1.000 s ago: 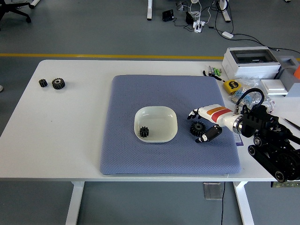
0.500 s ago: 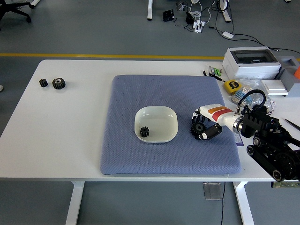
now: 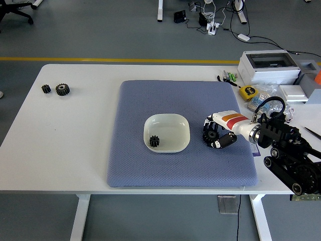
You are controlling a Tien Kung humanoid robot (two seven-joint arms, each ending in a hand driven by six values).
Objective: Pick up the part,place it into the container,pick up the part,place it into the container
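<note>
Right hand (image 3: 216,136): it reached in from the right edge over the blue mat and its fingers were curled around a black gear. The hand was white with a red and a yellow stripe on its back, and the fingertips were black.
Held gear (image 3: 211,136): a small dark toothed wheel, clasped between the thumb below and the fingers above. Only a part of its teeth showed between the fingers. It was just to the right of the bowl, not over it. Whether it touched the mat or was lifted, I could not tell.
Bowl (image 3: 176,124): a pale, cream-white dish with rounded corners, standing near the middle of the mat.
Gear in the bowl (image 3: 154,141): a second small black gear, lying at the left lower part inside the bowl. Its teeth were visible around the edge.
Mat (image 3: 150,170): a blue-grey textured pad that covered the middle of the white table (image 3: 60,150).
Spare gears: two more dark gears rested on the bare table far to the left, well apart from the mat. The smaller one (image 3: 46,89) was just beside the larger one (image 3: 62,89), which had a lighter centre.
Right arm (image 3: 291,160): black, with cables and joints, over the right side of the table.
Other things: a white box (image 3: 268,65) and a yellow tape measure (image 3: 246,92) stood at the far right corner.
</note>
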